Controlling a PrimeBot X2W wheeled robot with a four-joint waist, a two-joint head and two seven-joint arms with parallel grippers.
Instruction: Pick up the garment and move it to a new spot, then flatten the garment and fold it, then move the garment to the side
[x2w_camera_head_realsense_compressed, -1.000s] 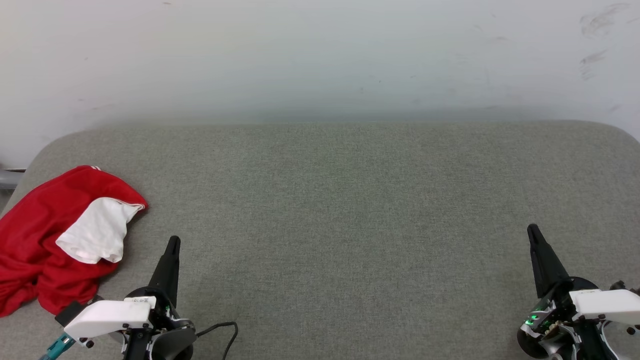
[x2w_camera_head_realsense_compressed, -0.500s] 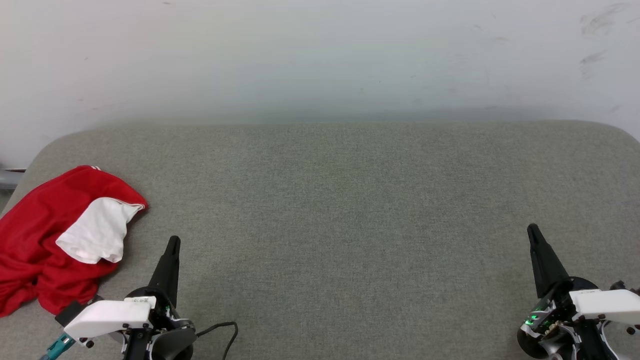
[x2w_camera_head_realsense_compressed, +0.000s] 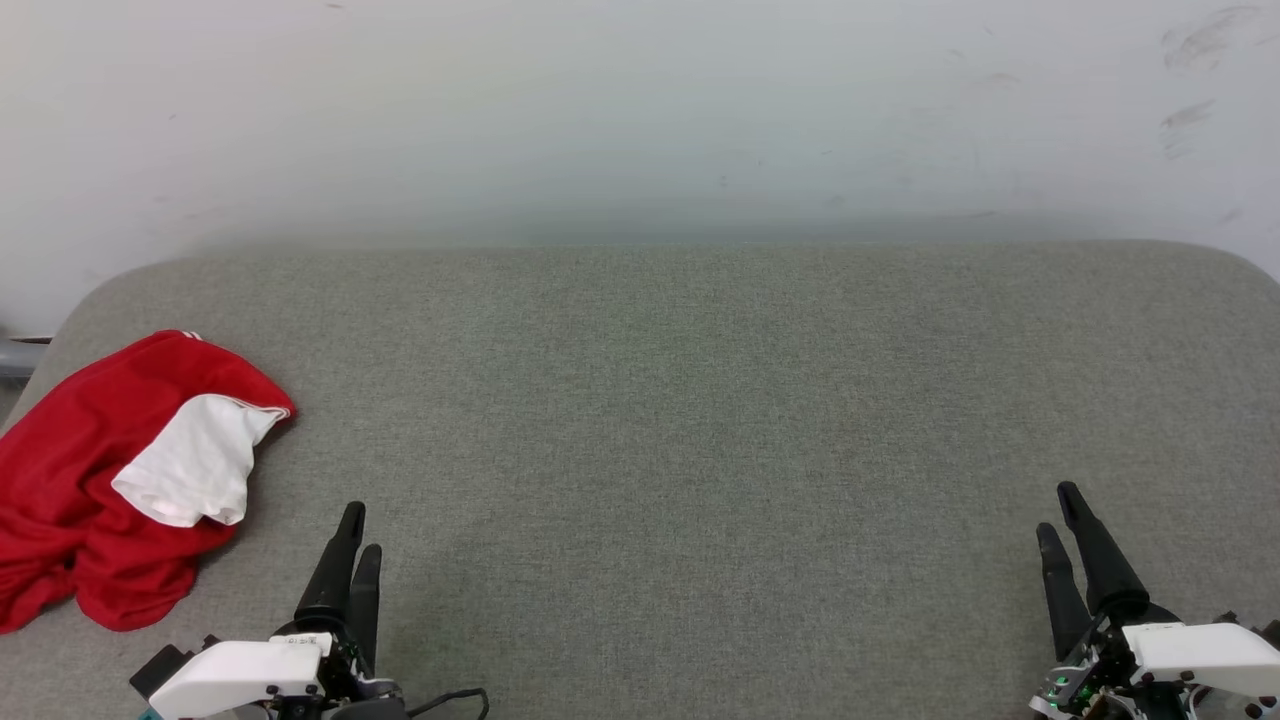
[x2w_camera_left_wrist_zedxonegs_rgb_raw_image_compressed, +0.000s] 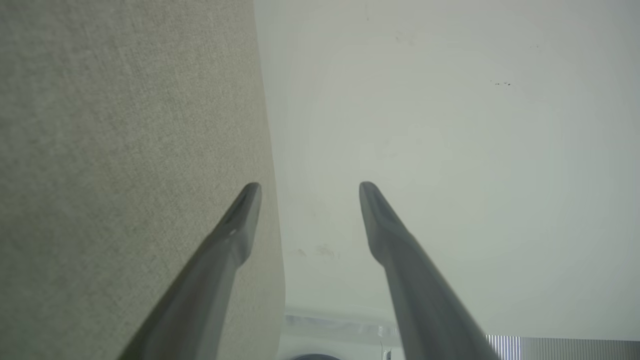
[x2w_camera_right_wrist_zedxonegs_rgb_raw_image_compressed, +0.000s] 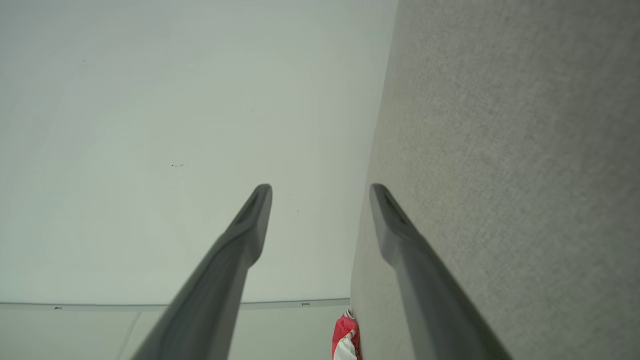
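**Left hand** (x2w_camera_head_realsense_compressed: 361, 530) — released, its two dark fingers parted with nothing between them. It sits low at the near-left part of the bench (x2w_camera_head_realsense_compressed: 700, 400), with the fingers pointing toward the far edge.

**Right hand** (x2w_camera_head_realsense_compressed: 1056, 510) — likewise released and empty. It sits by the near-right corner, well apart from the cloth.

**The garment** (x2w_camera_head_realsense_compressed: 90, 480) lies crumpled against the left edge of the bench. It is to the left of the left hand and slightly farther out, near the hand but not touching it. The heap's long axis runs roughly along that left edge, from its far end back toward the near edge. A white sleeve (x2w_camera_head_realsense_compressed: 195, 465) is folded over the red body on the side facing the hand. No numerals can be made out. In the right wrist view the garment is a small red-and-white patch at the opposite end of the bench.

**Judgement:** the pick-up has not yet begun, and the left arm is clearly the nearer one. Its reach would be short, going leftward and a little forward. The sleeve-side edge of the heap offers the closest fold to pinch. The bare middle of the bench looks the likely new spot.
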